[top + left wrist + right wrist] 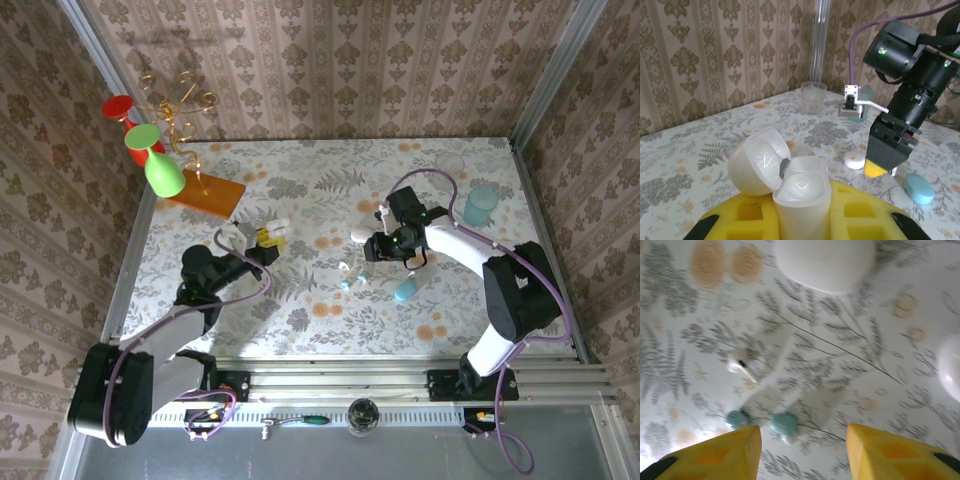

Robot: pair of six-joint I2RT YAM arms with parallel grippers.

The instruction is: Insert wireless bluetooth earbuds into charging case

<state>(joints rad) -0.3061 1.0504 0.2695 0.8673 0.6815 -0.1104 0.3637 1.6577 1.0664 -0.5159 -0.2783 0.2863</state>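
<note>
Closest to the left wrist camera, the left gripper (801,212) grips the charging case (801,195) between its yellow pads (730,230), jaws closed on the case's sides. The bottom edge of the frame cuts off the pads and the lower part of the case. The lid (759,160) is hinged back toward the left. Its hollow and the top of the body show glossy white, with a dark hinge between them. Whether the wells hold anything I cannot tell.

The right wrist view is blurred. The right gripper (804,432) hangs over the tabletop (300,310) with its jaws part open, and the lower edge cuts off its yellow fingers (715,455). The earbuds (784,423) lie side by side on the tabletop at the lower left of that frame. They show as two teal blobs, and their whitish bodies are hard to make out. One sits just inside the gap, the other just above the left finger's tip. A small white stemmed piece (741,364) lies near them, too blurred to name. A white oval thing (825,260) is cut off by the top edge.

In the top view the earbuds lie mid-frame between the two grippers, well apart from the case, with a light-blue capsule (405,291) near them to the right. A clear cup (813,97) stands further back; its contents are unclear.
</note>
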